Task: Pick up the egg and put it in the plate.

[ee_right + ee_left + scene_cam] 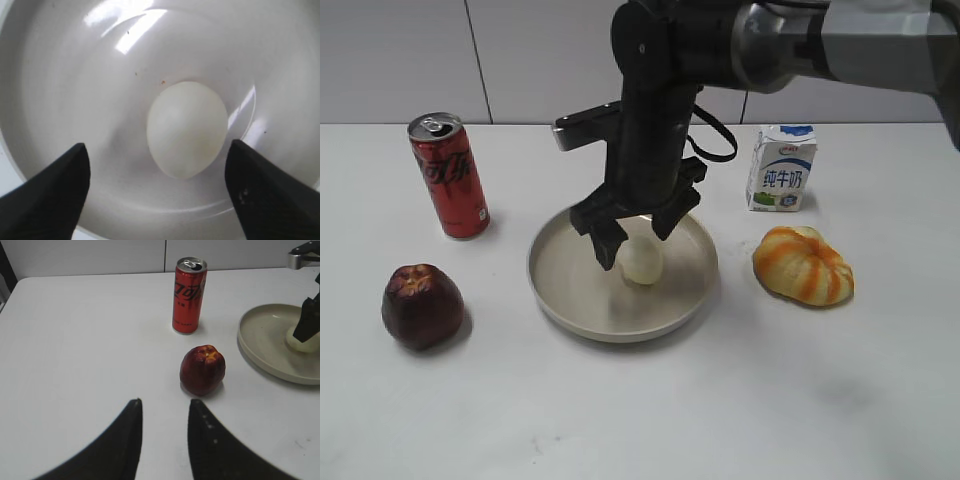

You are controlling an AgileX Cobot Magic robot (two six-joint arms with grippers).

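Note:
The pale cream egg (642, 262) lies inside the round beige plate (570, 290) at the middle of the table. It fills the centre of the right wrist view (186, 127), resting on the plate's floor (75, 75). My right gripper (638, 235) hangs just above the egg, open, with its fingers (157, 150) wide apart on either side and not touching the egg. My left gripper (164, 407) is open and empty over bare table, short of the dark red apple (202, 369). The plate's edge (260, 352) and a bit of the egg (296, 340) show at the right of the left wrist view.
A red cola can (448, 175) stands back left, also in the left wrist view (189, 295). The dark red apple (421, 305) sits front left. A small milk carton (781, 167) stands back right, and an orange-and-white striped bun-like lump (803, 264) lies right of the plate.

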